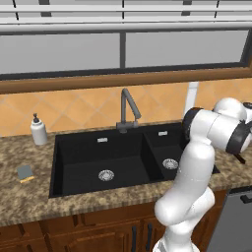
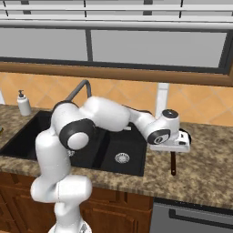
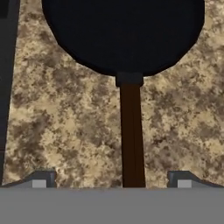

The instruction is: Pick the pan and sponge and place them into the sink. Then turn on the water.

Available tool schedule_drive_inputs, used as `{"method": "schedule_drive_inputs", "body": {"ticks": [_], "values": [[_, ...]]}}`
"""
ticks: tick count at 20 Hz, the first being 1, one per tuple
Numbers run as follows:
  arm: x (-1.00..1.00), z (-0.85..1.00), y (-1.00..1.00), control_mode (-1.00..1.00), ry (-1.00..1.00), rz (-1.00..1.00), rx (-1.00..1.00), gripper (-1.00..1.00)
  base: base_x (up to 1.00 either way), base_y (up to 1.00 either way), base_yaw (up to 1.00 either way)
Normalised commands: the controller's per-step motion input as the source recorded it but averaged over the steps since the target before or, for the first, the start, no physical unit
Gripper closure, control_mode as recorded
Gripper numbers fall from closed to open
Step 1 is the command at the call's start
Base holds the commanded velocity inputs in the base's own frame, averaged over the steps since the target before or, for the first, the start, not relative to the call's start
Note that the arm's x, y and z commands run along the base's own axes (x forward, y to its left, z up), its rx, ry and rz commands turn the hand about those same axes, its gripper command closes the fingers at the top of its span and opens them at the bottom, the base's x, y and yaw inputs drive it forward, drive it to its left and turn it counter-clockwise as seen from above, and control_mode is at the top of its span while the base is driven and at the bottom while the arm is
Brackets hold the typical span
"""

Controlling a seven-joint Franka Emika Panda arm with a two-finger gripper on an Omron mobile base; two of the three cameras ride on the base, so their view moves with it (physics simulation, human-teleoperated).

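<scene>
pan (image 3: 124, 35) black, handle (image 3: 132, 135) dark brown | tabletop (image 3: 65, 122) mottled tan-brown speckle | sink (image 1: 83, 152) matte black, drains silver | sponge (image 1: 24, 172) grey-blue over yellow | soap bottle (image 1: 38, 131) white | faucet (image 1: 127, 110) grey | wall tiles (image 1: 74, 110) orange | arm (image 1: 197, 172) white, dark joints

A white soap bottle (image 1: 38, 130) stands upright on the speckled brown bench (image 1: 29, 197), near the tan tiled wall (image 1: 74, 108). Above runs a wide window (image 1: 123, 49); below sit wooden cupboard doors (image 1: 74, 236).
</scene>
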Motion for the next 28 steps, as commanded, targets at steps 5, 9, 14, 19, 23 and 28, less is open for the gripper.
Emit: {"method": "schedule_drive_inputs", "body": {"ticks": [5,9,14,19,23,28], "values": [[0.25,-0.17,-0.16,-1.0,0.03,0.02,0.01,-1.0,0.0,0.0,0.0],[0.1,-0.19,-0.16,-1.0,0.0,0.01,0.0,-1.0,0.0,0.0,0.0],[0.1,-0.28,-0.04,-1.0,0.0,0.0,0.0,-1.0,0.0,0.0,0.0],[0.06,-0.28,0.15,-1.0,0.0,0.0,0.0,-1.0,0.0,0.0,0.0],[0.11,-0.3,0.1,-1.0,0.0,0.0,-0.01,-1.0,0.0,0.0,0.0],[0.14,-0.63,0.43,-1.0,0.0,-0.01,-0.04,1.0,0.0,0.0,0.0]]}}
